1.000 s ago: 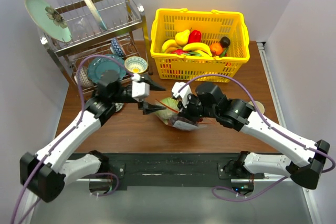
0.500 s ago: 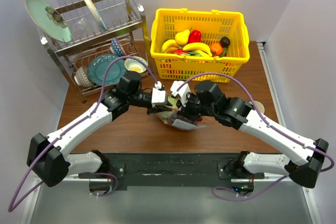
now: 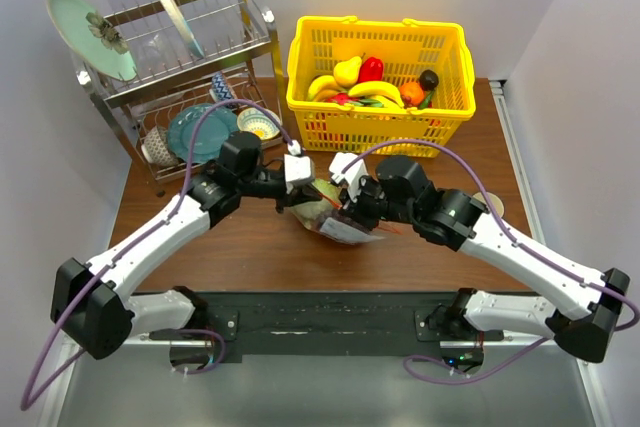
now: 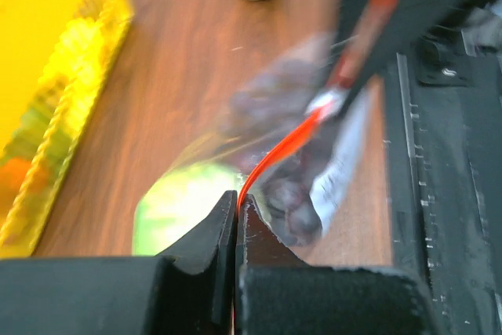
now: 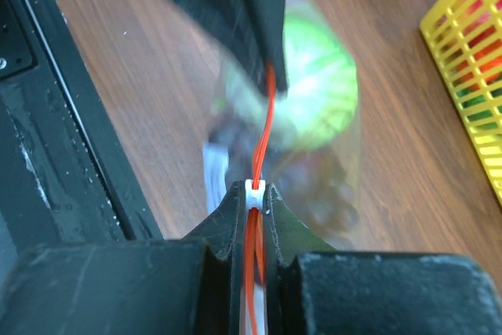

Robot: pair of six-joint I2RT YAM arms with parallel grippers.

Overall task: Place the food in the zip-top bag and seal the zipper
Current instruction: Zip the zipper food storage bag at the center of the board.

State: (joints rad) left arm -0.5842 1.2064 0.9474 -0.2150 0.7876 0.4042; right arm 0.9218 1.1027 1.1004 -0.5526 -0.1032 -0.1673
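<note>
The left arm bends in toward the middle of the table (image 3: 250,247). The left gripper (image 4: 237,203) is pinched tight on the zipper (image 4: 276,153). The strip runs straight across to the right gripper (image 5: 255,191), which pinches it too. The zip-top bag (image 3: 335,222) sits between them. It looks blurry, with the round green piece (image 5: 318,92) inside.

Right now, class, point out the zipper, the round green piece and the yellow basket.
zipper (image 5: 266,123), right wrist view, middle stretch.
round green piece (image 5: 321,84), right wrist view, its right side.
yellow basket (image 3: 385,133), top external view, front wall.
</note>
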